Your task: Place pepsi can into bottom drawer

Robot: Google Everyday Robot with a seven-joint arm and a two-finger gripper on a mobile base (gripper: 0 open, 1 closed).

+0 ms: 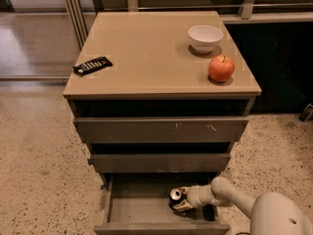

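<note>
Arm [235, 198] in pale cream enters from five o'clock and reaches toward nine o'clock into the bottom drawer [137, 208], which is pulled out and is the nearest of the three. At its tip the gripper [182, 199] sits inside the drawer's right half, the two fingers opening around the pepsi can [174, 196]. The can stands near the drawer floor with its silver top facing up; whether it touches the floor cannot be told.

Above and farther back, the middle drawer [161, 163] stands slightly out, and the top drawer [161, 129], with white scratches on its front toward three o'clock, stands slightly out too.

On the cabinet top [151, 53], a black snack bar lies at nine o'clock by the left edge. A red apple [221, 68] sits at three o'clock, and a white bowl [205, 37] just beyond it at two o'clock, close but apart.
</note>
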